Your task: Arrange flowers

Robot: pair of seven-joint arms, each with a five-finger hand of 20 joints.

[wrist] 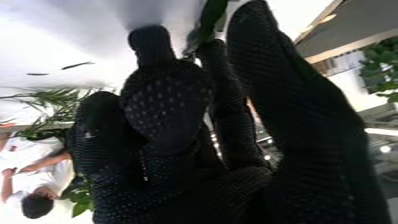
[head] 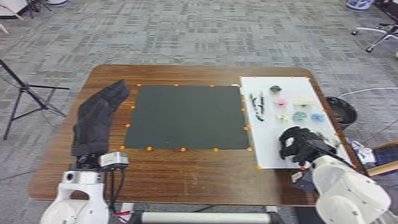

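Small pale-blue flower (head: 317, 117) is sitting just ahead of the nearer, black-gloved right robot hand (head: 306, 143); can't tell flower's long axis, hand's opening or grip.

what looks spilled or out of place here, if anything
Nothing stands out: the pink flower and the blue flower sit apart on the white board, and the dark mat lies flat beside it.

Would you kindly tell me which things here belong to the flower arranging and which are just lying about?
For the job:
- small coloured pieces, apparently flowers
- white board beneath them
- right hand at that board
- probably the dark mat

Lying about:
- tripod
- wheeled chair
- black container
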